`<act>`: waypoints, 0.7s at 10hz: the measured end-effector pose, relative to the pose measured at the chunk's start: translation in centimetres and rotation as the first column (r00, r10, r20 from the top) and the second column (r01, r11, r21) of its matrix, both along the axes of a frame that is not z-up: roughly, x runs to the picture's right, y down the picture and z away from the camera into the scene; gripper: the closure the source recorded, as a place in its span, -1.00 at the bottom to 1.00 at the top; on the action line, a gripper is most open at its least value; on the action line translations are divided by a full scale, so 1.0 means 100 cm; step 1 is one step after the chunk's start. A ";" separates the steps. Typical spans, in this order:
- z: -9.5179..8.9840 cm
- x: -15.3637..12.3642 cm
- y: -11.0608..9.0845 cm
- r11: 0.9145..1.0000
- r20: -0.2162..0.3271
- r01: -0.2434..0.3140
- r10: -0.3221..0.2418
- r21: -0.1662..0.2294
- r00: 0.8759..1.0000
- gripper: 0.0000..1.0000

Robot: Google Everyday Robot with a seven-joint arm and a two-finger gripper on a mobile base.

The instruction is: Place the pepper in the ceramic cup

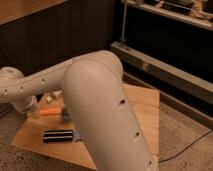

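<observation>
The orange pepper [50,111] lies lengthwise over the left part of the wooden board [145,107]. My gripper [34,111] is at the pepper's left end, under the pale wrist, well above the board. Whether it holds the pepper does not show. A small grey-blue rounded shape [65,115] at the pepper's right end, half hidden by my arm, may be the ceramic cup. The big white elbow of my arm [105,110] fills the middle of the view and hides the board behind it.
A black ribbed bar [57,135] lies on the board's front left, with a bluish piece [77,135] at its right end. A small pale object [48,99] sits behind the pepper. A metal rail [165,75] and dark shelving run along the back right. A cable [187,145] crosses the floor.
</observation>
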State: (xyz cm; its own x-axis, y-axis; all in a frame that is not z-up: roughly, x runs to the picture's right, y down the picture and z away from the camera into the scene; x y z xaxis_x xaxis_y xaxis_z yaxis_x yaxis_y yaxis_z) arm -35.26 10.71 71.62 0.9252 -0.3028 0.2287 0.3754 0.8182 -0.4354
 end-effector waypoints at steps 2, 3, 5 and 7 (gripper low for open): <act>0.002 0.005 0.001 1.000 -0.002 -0.008 0.008 0.001 1.000 0.86; 0.005 0.008 0.001 1.000 -0.002 -0.017 0.017 0.003 1.000 0.86; 0.009 0.012 0.001 1.000 -0.001 -0.028 0.028 0.006 1.000 0.86; 0.014 0.016 0.003 0.999 -0.001 -0.036 0.036 0.006 0.999 0.86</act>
